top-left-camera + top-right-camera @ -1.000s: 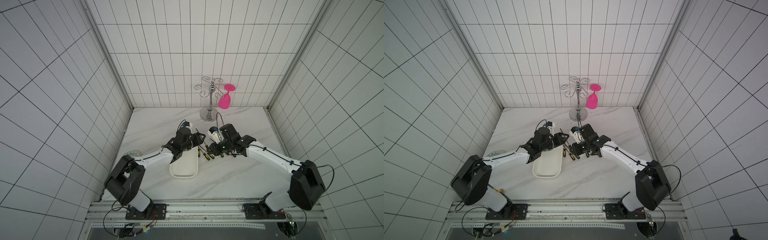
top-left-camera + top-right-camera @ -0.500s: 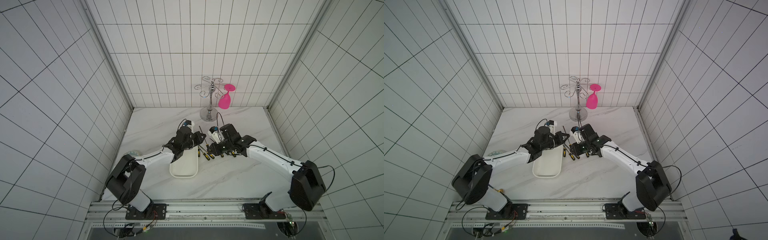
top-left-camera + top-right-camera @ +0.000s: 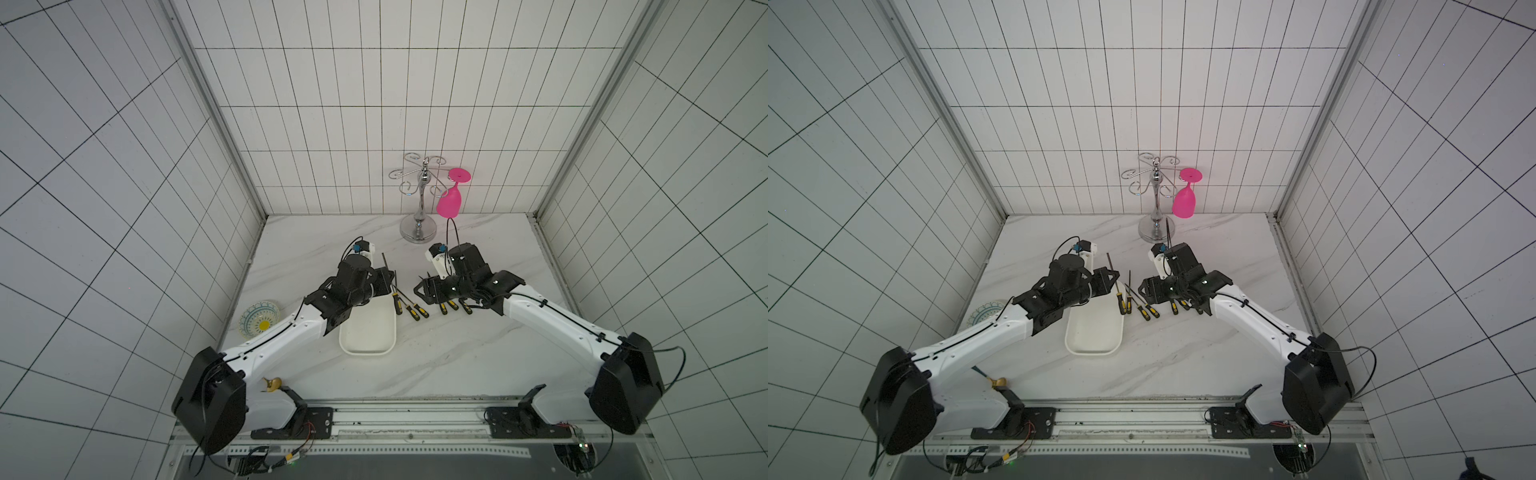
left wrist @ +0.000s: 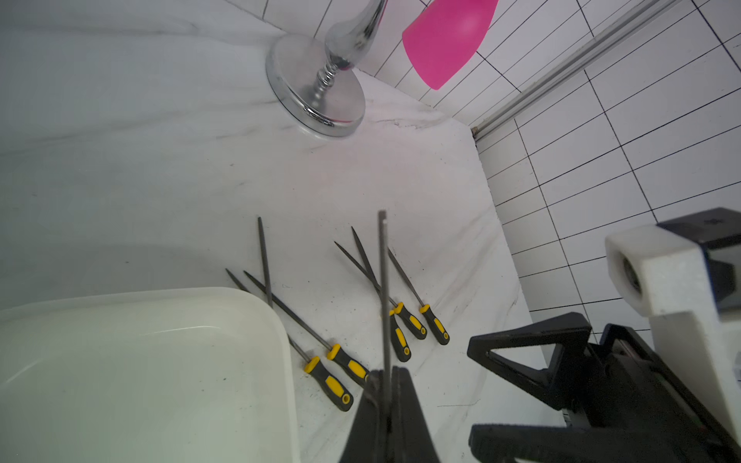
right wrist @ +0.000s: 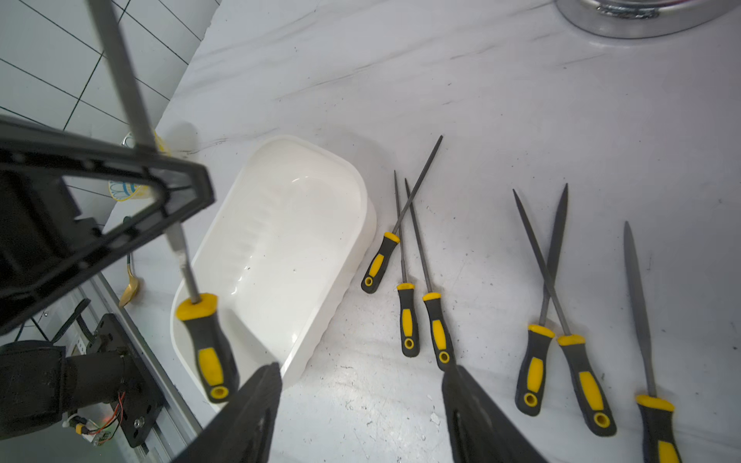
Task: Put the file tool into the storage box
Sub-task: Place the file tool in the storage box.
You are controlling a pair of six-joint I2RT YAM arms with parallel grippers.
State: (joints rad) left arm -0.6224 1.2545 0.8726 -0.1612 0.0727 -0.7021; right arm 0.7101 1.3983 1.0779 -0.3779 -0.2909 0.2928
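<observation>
left jaws: shut tight on the grey steel shaft of a black-and-yellow-handled file tool (image 5: 206,344); handle hanging down by the far end of the plain white shallow storage box (image 3: 368,328) | right jaws: spread wide; holding nothing; above the white marble counter (image 3: 457,365) | rest: six matching files (image 5: 407,320) lying on counter beside box

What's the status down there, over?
Left fingers shut on one file by its shaft. Right fingers open, empty. Storage box empty, six files loose beside it. Nothing blocking.

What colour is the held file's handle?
The handle is black and yellow; clearest in right wrist view.
</observation>
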